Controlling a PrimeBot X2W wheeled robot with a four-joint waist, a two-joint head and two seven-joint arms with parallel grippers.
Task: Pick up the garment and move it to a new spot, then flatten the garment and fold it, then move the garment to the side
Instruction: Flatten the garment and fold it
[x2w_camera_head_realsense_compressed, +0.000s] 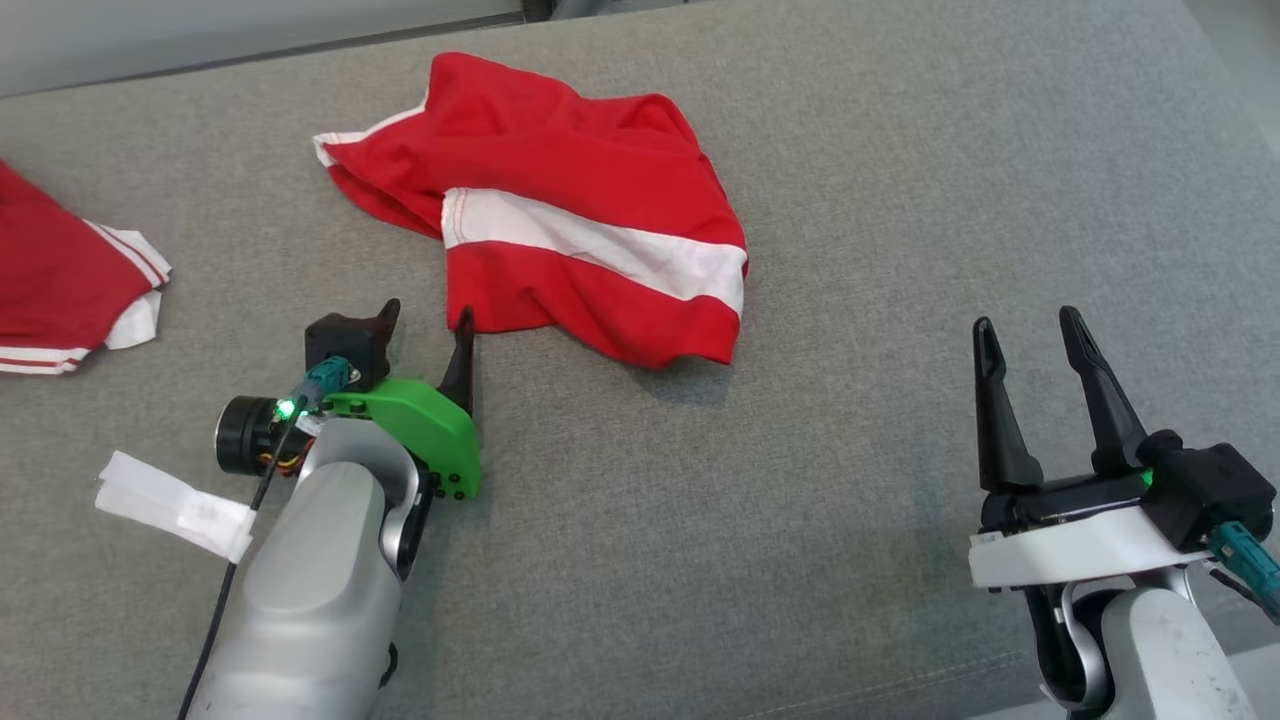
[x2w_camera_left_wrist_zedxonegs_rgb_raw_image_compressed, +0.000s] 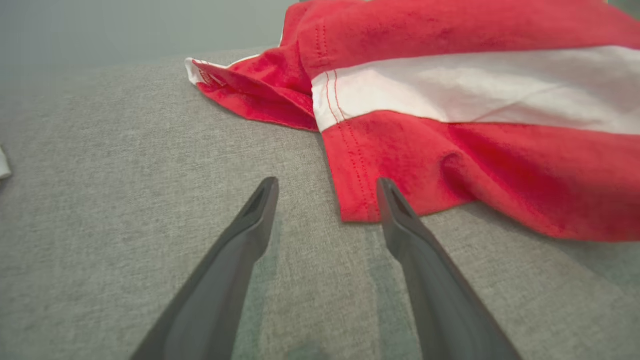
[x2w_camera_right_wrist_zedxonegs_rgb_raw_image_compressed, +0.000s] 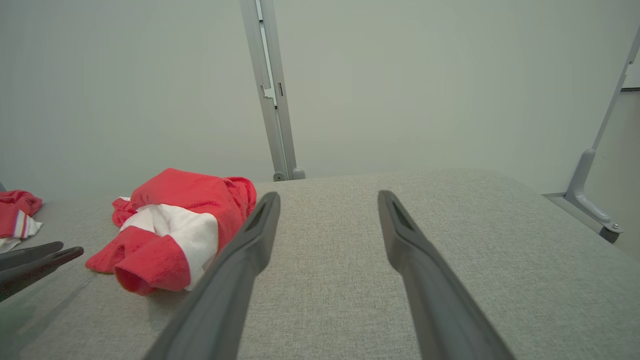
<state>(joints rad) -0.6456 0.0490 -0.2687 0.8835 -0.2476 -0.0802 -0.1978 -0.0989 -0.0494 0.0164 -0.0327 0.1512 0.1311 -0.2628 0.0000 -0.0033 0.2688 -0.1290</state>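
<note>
Red garment (x2w_camera_head_realsense_compressed: 560, 170) crumpled just ahead of my left gripper (x2w_camera_head_realsense_compressed: 429, 310), spread wide, right at its hem; right gripper (x2w_camera_head_realsense_compressed: 1027, 320) spread too, well aside.

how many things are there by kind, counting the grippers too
red and white garments: 2, the crumpled garment and a second garment at the left edge
white strip: 1
grippers: 2, left gripper and right gripper, both open
total: 5
</note>
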